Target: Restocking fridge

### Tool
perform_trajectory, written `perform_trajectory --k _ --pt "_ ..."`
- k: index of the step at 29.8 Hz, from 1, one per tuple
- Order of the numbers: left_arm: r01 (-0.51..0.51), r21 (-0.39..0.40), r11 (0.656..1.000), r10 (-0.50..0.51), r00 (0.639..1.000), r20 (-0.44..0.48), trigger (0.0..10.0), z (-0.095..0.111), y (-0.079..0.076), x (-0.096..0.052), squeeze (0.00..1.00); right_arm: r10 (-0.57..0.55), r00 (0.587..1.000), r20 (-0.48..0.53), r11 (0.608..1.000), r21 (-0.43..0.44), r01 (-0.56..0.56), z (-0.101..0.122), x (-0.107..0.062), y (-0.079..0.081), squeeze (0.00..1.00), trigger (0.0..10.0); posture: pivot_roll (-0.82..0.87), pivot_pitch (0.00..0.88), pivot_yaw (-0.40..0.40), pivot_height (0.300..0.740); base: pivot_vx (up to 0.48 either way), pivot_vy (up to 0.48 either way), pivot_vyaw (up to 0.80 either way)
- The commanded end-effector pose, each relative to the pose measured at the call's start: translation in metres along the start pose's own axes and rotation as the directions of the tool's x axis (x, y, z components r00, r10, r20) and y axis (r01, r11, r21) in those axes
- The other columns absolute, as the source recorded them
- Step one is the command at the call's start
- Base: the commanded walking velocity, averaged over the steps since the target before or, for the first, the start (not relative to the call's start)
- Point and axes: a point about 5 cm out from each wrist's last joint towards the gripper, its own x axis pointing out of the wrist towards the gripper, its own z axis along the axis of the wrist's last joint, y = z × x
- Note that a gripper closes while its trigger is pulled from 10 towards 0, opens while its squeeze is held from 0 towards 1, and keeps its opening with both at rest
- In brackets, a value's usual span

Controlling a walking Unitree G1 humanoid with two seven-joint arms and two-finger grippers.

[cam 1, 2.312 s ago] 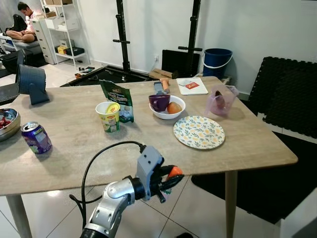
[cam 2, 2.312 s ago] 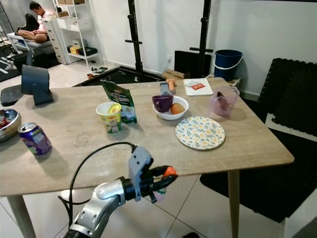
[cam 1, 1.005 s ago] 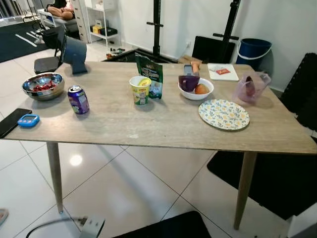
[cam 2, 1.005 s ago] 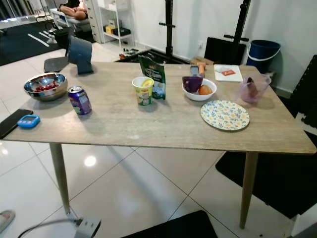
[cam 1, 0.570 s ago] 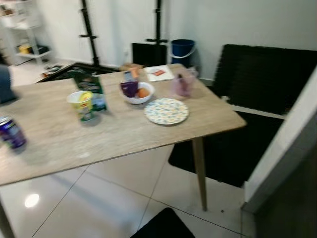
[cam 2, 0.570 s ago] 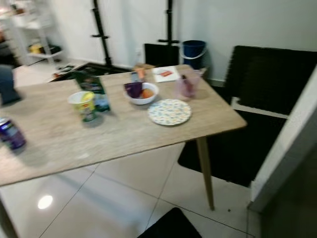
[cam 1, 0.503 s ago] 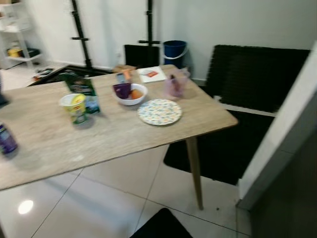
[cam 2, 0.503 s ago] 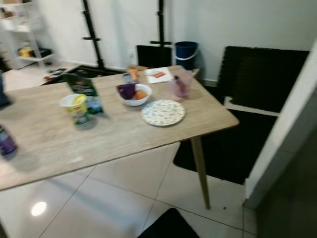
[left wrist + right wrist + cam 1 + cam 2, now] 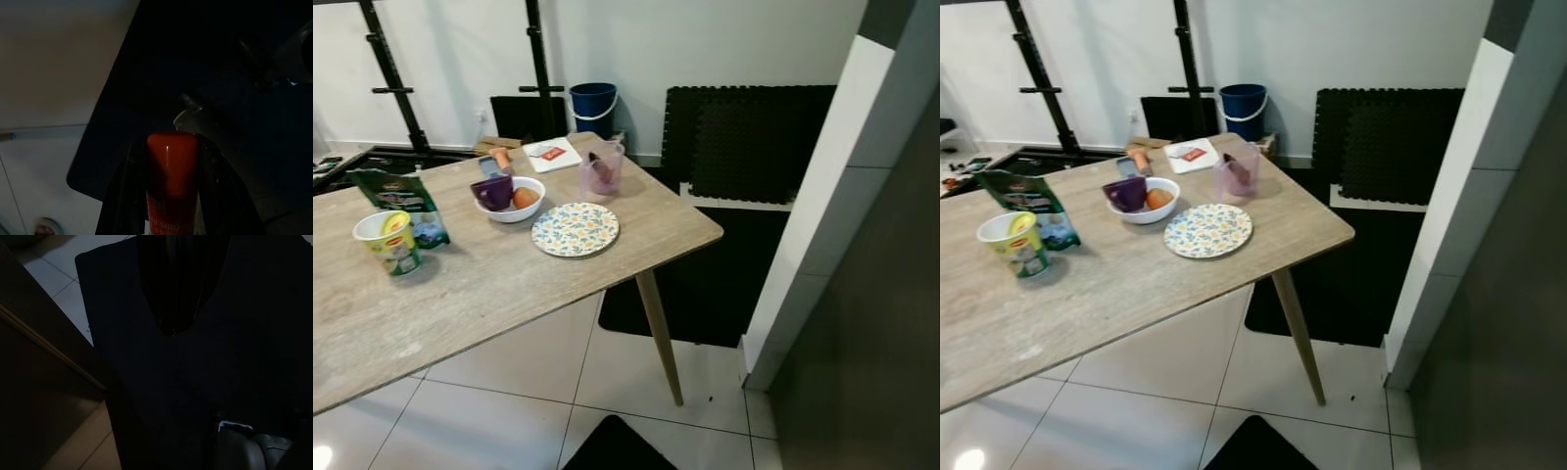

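From the head we saw a light wooden table point(image 9: 509, 284) bearing a floral plate point(image 9: 575, 229) and a white bowl point(image 9: 515, 201). At the left wrist, our left gripper point(image 9: 172, 147) clamped a red-capped bottle point(image 9: 172, 166) above a dark mat. At the right wrist, darkness; our right gripper point(image 9: 182, 284) we could not judge.

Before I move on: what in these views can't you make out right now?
- Red bottle in the left gripper: lower part and label cut off by the left wrist view's edge.
- Right gripper: right wrist view too dark to tell its finger state.
- Dark panel at right: cut off by the frame, so what it is stays uncertain.
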Motion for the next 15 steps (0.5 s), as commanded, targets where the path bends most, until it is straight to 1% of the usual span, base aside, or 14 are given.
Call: perform_trajectory --k 1,10,15 --pt "-0.002 0.014 1.0 0.002 1.0 -0.006 10.0 -0.002 -0.003 0.001 0.0 -0.003 1.0 0.003 1.0 0.013 0.003 0.0 0.0 -0.001 0.0 10.0 -0.1 0.0 0.053 0.74 0.0 0.0 -0.8" --pt "-0.055 0.008 0.998 0.055 0.998 -0.002 10.0 -0.001 0.005 -0.001 0.0 -0.002 1.0 -0.001 1.0 0.006 0.002 -0.002 0.0 -0.002 0.0 10.0 -0.1 0.0 0.052 0.74 0.0 0.0 -0.8" --pt "-0.083 0.003 0.997 0.083 0.997 -0.002 10.0 -0.001 0.008 -0.001 0.0 -0.003 1.0 0.006 1.0 -0.005 0.003 0.001 0.0 -0.003 0.0 10.0 -0.09 0.0 0.046 0.74 0.0 0.0 -0.8"
